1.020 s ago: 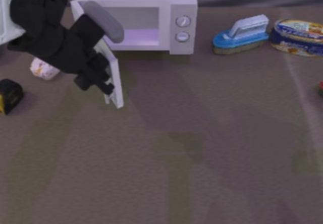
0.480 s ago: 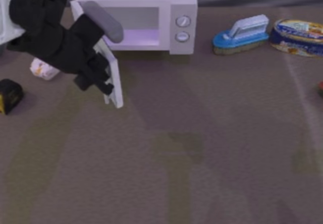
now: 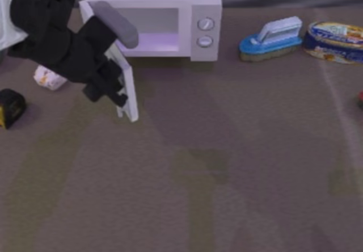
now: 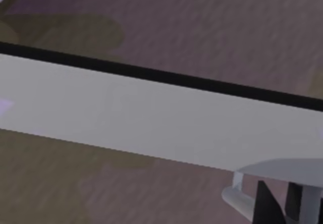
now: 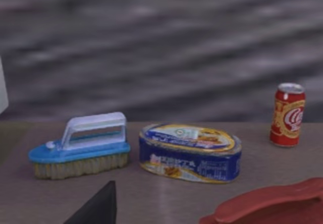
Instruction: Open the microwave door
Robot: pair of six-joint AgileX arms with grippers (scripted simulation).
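The microwave (image 3: 153, 16) stood at the table's far edge, left of centre, its door (image 3: 126, 90) swung wide out toward the front. The left gripper (image 3: 116, 93) was at the handle on the door's outer face, fingers around it. The right arm stayed out of the top view; its fingers' state couldn't be told

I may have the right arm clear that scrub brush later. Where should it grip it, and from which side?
Probably the arched clear handle on top of the blue scrub brush, approached from above with the fingers across the handle's width. It rests bristles down on the table, handle upward, with open space around it; the oval tin sits close on its right.
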